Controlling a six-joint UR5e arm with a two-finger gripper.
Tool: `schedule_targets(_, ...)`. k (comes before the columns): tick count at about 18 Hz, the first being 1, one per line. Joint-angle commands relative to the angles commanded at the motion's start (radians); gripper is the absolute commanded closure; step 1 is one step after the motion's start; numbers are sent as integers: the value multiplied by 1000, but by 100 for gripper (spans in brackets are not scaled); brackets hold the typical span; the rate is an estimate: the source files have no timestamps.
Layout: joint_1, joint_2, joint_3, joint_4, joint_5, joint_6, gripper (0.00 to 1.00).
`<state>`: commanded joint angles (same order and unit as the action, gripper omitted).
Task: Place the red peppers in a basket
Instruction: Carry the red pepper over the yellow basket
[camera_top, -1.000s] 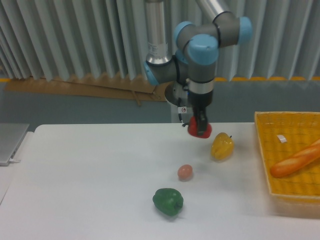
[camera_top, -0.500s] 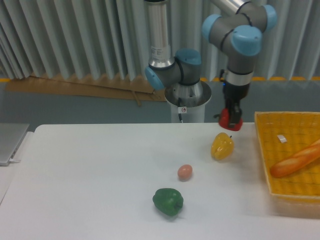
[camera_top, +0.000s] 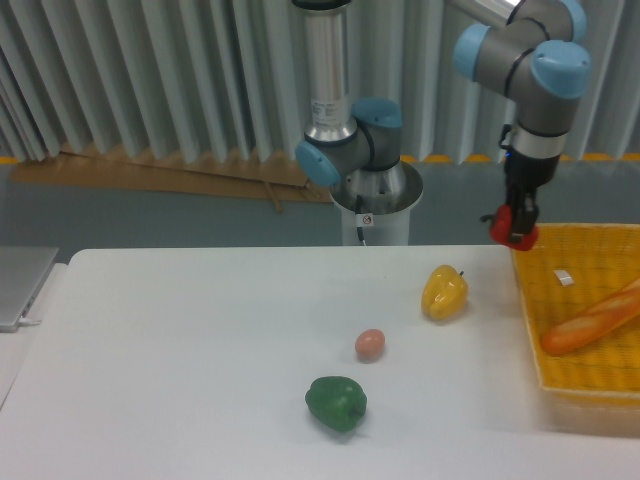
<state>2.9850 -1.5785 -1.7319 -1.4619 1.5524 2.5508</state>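
Gripper fingers are clamped on the red pepper, which hangs in the air off the table at the left rim of the basket, near its far corner. The pepper is held from above, with the fingers pointing down, so that it can be lowered straight into the basket without the wrist fouling the woven wall. The carrying height appears sufficient to clear the rim; this is a judgement, as depth cannot be read from one view. A baguette lies diagonally across the right part of the basket, leaving bare weave in the far left area, which is the likely drop zone. The yellow pepper, the pinkish egg-like ball and the green pepper rest on the table to the left, well apart from the gripper and outside its path. The transport step is nearly complete; remaining actions are a short move right over the basket, descent, and release.
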Motion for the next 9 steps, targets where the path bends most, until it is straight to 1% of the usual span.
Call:
schedule_targets(2,26,-12,8,3,0,40,65)
schedule_targets(6,71,-60,40,5,-2,107,65)
schedule_targets(9,75,-116,75,9,0,109,65)
